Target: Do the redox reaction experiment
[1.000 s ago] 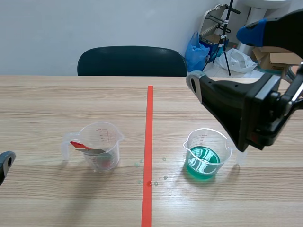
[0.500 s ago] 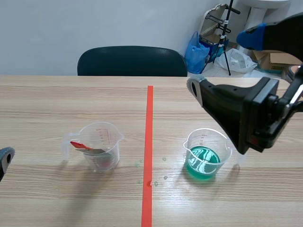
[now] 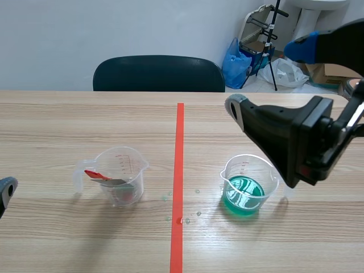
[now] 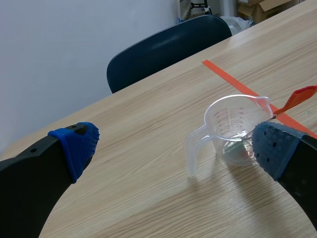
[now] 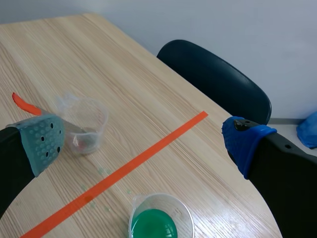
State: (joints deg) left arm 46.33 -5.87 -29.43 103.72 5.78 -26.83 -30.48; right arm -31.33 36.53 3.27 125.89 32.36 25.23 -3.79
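Green-liquid measuring cup (image 3: 245, 187) stands upright on the table (image 3: 51, 122), to your right of the orange-red tape line (image 3: 178, 148), with the liquid low in it. A few droplets (image 3: 198, 214) lie on the wood between it and the tape. Your right jaws are wide apart and hold nothing. They hang raised over the cup's right side, and in the right wrist view the cup (image 5: 159, 220) sits below and between the two pads (image 5: 42, 141).

Across the tape, well apart from it, stands a clear measuring cup (image 3: 119, 176). A red-handled spoon (image 3: 101, 177) leans in it, its handle sticking out past the rim, and there is a little reddish stuff at the bottom. Your left jaws are also spread with nothing between them, raised at the table's near left. In the left wrist view the clear cup (image 4: 233, 126) is ahead, just beside one blue pad (image 4: 275, 148), which hides part of it. A dark chair (image 3: 158, 73) stands behind the table's far edge.
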